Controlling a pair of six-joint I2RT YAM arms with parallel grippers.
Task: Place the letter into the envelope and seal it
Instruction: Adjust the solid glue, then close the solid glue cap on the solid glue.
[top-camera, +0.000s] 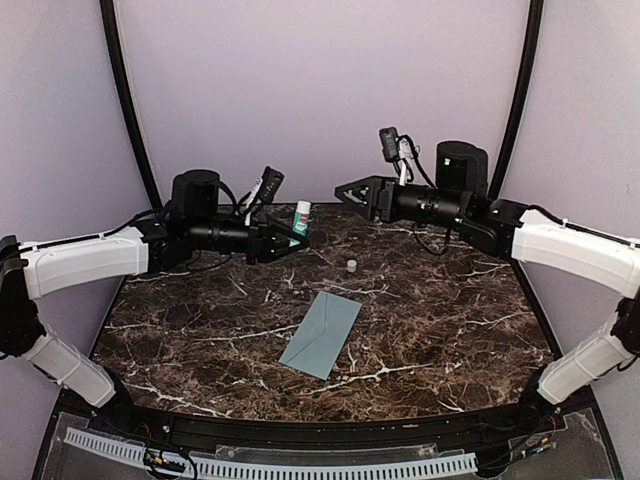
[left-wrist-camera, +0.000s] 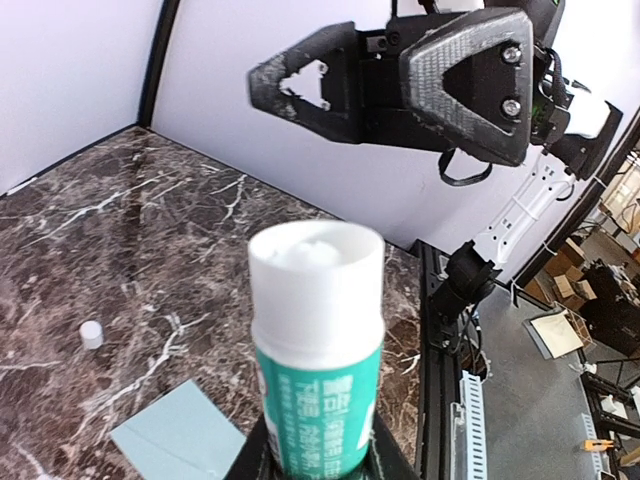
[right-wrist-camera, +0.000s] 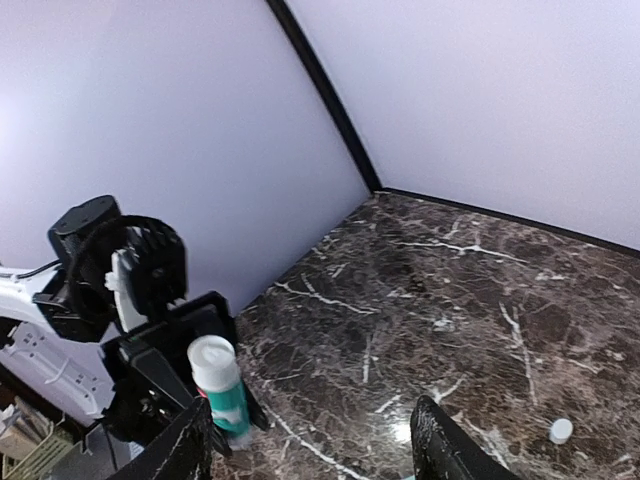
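We find soft, even light in all three views, coming from above as far as we can judge, with a lilac cast on the pale walls (top-camera: 320, 80). The worktop (top-camera: 450, 330) shows a small glare patch low in the right wrist view, and the envelope (top-camera: 322, 333) throws hardly any shadow. In the left wrist view the glue stick (left-wrist-camera: 316, 330) is so near that it blurs, its small print smeared.

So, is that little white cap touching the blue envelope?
Apart. The top view shows the cap lying beyond the envelope, with bare marble table between them.
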